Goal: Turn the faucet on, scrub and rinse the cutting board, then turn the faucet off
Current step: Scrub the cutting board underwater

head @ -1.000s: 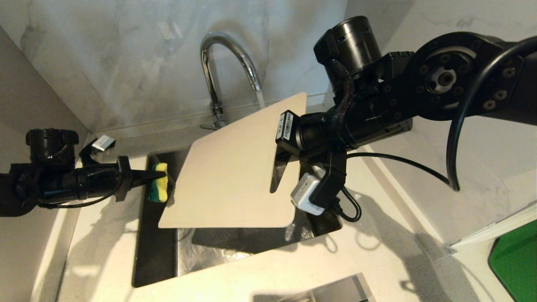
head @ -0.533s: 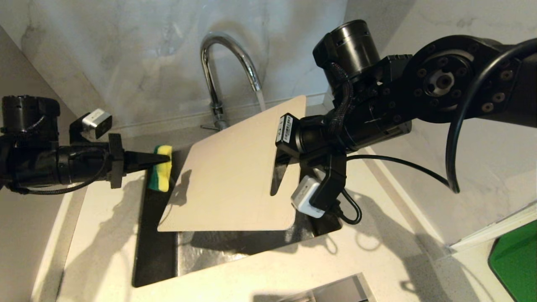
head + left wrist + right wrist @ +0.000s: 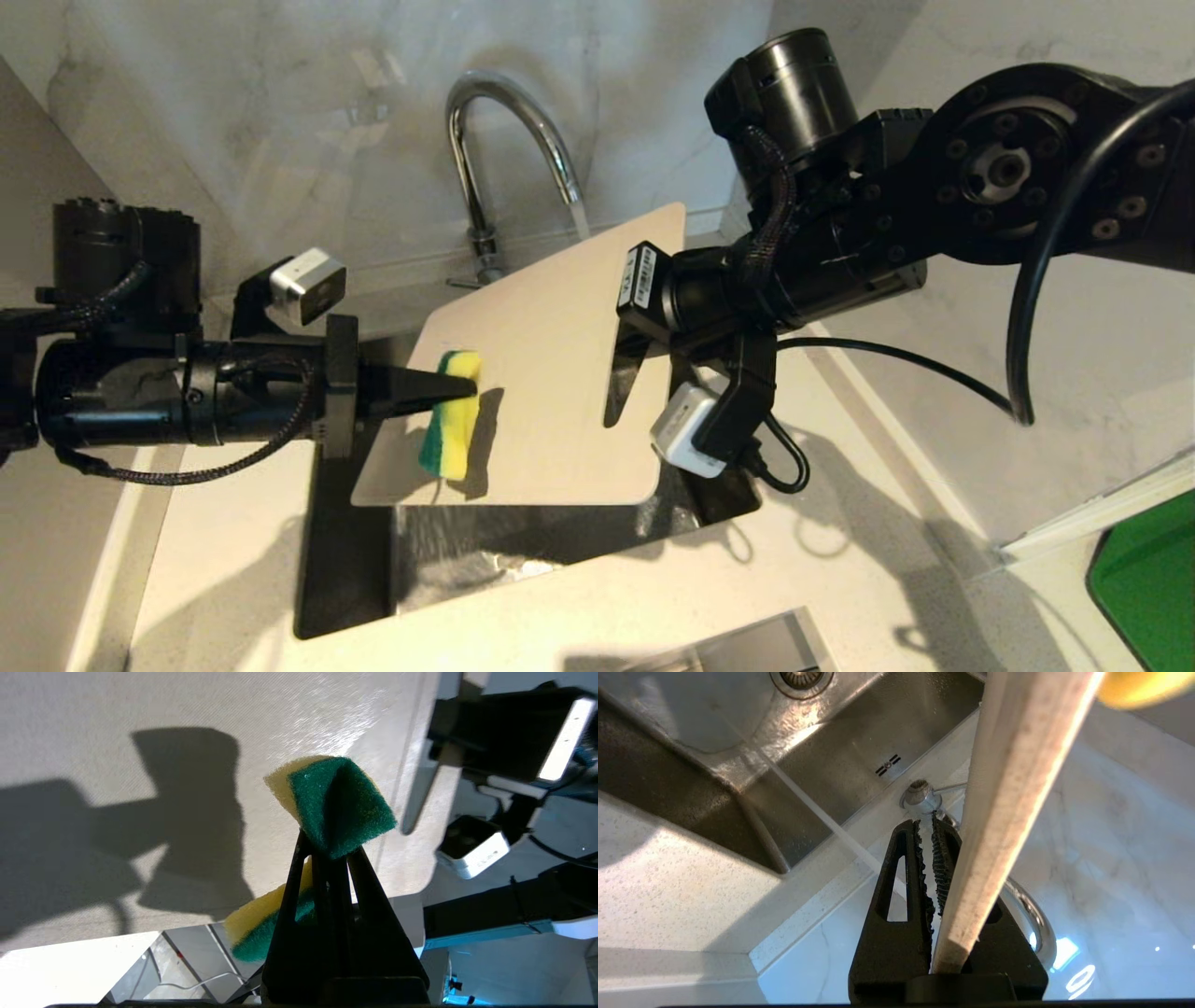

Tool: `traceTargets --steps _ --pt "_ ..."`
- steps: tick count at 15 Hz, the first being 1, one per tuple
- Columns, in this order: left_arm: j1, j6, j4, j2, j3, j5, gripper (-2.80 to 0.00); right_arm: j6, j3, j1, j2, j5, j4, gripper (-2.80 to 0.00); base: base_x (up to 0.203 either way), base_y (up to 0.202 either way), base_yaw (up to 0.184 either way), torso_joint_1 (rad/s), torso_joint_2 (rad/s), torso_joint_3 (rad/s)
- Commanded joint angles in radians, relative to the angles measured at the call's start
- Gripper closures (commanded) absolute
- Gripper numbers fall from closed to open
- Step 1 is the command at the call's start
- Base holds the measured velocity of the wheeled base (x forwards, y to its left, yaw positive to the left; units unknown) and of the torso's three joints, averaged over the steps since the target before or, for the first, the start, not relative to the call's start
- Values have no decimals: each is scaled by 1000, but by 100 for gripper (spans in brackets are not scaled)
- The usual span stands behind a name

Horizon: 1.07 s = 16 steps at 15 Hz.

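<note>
Sponge (image 3: 451, 414) now on tilted cutting board (image 3: 541, 392), both fingers clamped, slot end farthest.

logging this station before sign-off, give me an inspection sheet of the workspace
surface: pale speckled counter around a steel sink.
job's things: cutting board held tilted over the sink; faucet running, its stream falling past the board into the sink.
clutter: green flat item at the right edge.
grippers: left gripper shut on the sponge, over the board; contact cannot be told. right gripper shut on the board's edge by the handle slot.
cables: black cable looping from the right arm over the counter.
surroundings: marble wall behind the sink.
</note>
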Motion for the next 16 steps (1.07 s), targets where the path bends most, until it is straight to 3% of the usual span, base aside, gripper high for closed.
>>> traceTargets --steps 1,11,16 --pt "1 -2 -17 23 26 -2 0 -12 1 0 -8 1 3 0 0 0 0 0 0 0" --pt "102 66 -113 136 136 7 0 -3 11 0 -19 1 4 0 0 0 0 0 0 0" --pt "233 132 -132 138 198 -1 0 -3 37 -8 -30 2 4 0 0 0 0 0 0 0"
